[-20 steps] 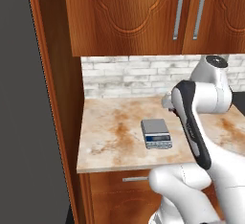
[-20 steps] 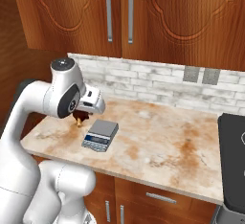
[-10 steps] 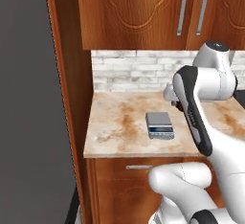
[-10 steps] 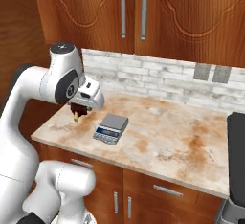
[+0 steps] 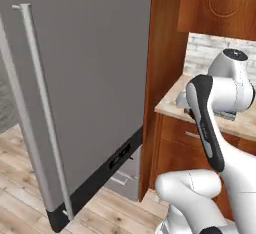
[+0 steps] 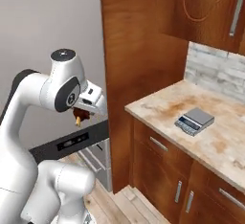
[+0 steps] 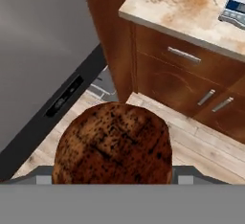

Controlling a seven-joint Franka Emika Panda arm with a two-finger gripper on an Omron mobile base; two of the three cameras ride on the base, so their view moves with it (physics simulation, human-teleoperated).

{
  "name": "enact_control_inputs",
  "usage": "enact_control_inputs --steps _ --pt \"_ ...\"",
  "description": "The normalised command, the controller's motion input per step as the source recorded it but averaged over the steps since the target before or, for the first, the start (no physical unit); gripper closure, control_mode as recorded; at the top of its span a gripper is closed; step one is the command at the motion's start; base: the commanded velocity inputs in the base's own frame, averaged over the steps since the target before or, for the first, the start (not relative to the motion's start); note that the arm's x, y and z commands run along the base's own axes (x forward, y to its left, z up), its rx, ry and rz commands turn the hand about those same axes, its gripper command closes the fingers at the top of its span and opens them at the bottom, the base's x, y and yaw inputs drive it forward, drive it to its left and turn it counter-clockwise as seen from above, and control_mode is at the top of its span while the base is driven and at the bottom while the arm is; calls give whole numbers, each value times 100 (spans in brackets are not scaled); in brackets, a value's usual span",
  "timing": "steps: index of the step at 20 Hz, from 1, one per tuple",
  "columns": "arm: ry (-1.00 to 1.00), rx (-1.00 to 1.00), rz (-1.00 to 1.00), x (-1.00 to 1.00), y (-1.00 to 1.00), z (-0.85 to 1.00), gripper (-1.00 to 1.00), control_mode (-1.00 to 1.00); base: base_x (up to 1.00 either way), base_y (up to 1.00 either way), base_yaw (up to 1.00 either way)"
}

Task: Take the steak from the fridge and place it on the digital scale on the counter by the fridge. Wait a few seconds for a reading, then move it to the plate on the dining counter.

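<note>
Claw (image 6: 80, 117) is clenched on the steak (image 7: 113, 145), carried in the air beside the fridge (image 5: 80, 88), well off the tabletop (image 6: 201, 127) and out over the wood floor (image 7: 158, 132). In the hand view the meat blocks the fingertips, so grip depth can't be judged.

Step in hand, as I read it: carry the steak away from the scale (image 6: 194, 120). The scale sits empty on the tabletop, well apart from the claw, to its right in the right base view, past the brown cabinet side panel (image 6: 143, 41).

How to do it well:
- Keep away from the tabletop edge; the claw now looks lower than or about level with the stone top (hard to tell exactly), and the drawer fronts (image 7: 182, 74) are in the way of a straight sideways move.
- Stay clear of the cabinet side panel and the fridge door.
- Come down over the middle of the scale's grey plate, not the dark display strip (image 7: 235, 5) on its front edge.
- Set the steak flat, then let go; don't drop it from height (could slide the scale).
- Keep the grip firm and the motion slow, since only a small part of the lump seems held.

Writing: nothing legible. The display strip shows pale marks too small to read; no brand on fridge, scale or arm.
</note>
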Motion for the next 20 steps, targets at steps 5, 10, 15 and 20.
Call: enact_control_inputs --steps 5,10,15,20 --pt "0 0 0 0 0 0 100 100 -100 0 80" --pt "0 0 0 0 0 0 100 100 -99 4 77" --pt "0 0 0 0 0 0 100 100 -85 26 82" --pt "0 0 0 0 0 0 100 100 -63 45 78"
